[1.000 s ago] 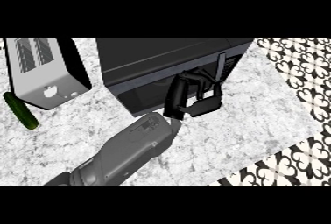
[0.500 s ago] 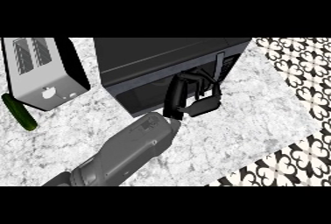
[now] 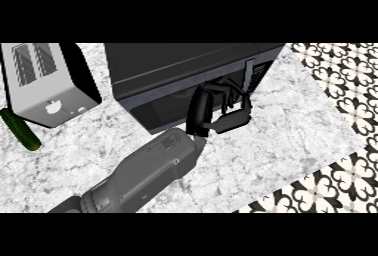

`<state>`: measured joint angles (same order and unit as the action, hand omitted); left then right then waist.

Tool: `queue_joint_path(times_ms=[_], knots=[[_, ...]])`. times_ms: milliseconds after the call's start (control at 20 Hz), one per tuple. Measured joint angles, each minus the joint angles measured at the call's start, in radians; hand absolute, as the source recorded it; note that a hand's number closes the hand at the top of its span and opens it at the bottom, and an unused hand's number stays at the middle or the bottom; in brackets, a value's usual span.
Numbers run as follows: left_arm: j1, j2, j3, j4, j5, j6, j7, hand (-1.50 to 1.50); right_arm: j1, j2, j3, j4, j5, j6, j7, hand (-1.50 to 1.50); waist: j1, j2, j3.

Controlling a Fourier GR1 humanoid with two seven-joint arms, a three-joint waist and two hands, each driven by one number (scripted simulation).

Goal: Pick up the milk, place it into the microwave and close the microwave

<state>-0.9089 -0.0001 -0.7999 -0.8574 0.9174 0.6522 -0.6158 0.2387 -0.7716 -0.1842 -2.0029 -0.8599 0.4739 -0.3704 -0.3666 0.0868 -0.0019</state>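
The hand (image 3: 230,119), fingers bent and holding nothing, is up against the front of the microwave (image 3: 177,65) at the far side of the counter (image 3: 295,145), probably to push it shut on the milk, which I cannot see.

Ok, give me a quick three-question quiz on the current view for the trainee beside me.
1. True or false: the milk stands in plain sight on the counter.
2. What lies by the toaster, at the view's left edge? A) a green cucumber B) a plate C) a cup
3. Which appliance is the left hand at?

Key: 1 false, no milk shows. 2 A. 3 the microwave, at its front.
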Motion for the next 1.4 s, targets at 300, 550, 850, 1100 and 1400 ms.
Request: queue_joint_path(times_ms=[300, 550, 850, 1100, 1400], knots=[[-0.005, 0.0, -0.008, 0.01, 0.024, -0.004, -0.033, 1.5, -0.007, -0.015, -0.007, 0.004, -0.034, 0.014, 0.011, -1.5, -0.003, 0.002, 0.002], [-0.014, 0.0, -0.021, 0.017, 0.046, -0.015, -0.046, 1.5, -0.018, -0.036, -0.005, -0.004, -0.061, 0.04, 0.021, -1.5, 0.003, 0.003, 0.002], [-0.018, 0.0, -0.03, 0.029, 0.071, -0.015, -0.067, 1.5, -0.018, -0.06, -0.003, -0.012, -0.097, 0.073, 0.035, -1.5, -0.001, -0.001, 0.003], [-0.021, 0.0, -0.034, 0.035, 0.087, -0.015, -0.087, 1.5, -0.019, -0.075, -0.009, -0.008, -0.119, 0.086, 0.043, -1.5, -0.004, 0.0, 0.003], [-0.027, 0.0, -0.044, 0.043, 0.106, -0.013, -0.105, 1.5, -0.027, -0.094, -0.02, -0.003, -0.139, 0.1, 0.05, -1.5, -0.005, 0.002, 0.004]])
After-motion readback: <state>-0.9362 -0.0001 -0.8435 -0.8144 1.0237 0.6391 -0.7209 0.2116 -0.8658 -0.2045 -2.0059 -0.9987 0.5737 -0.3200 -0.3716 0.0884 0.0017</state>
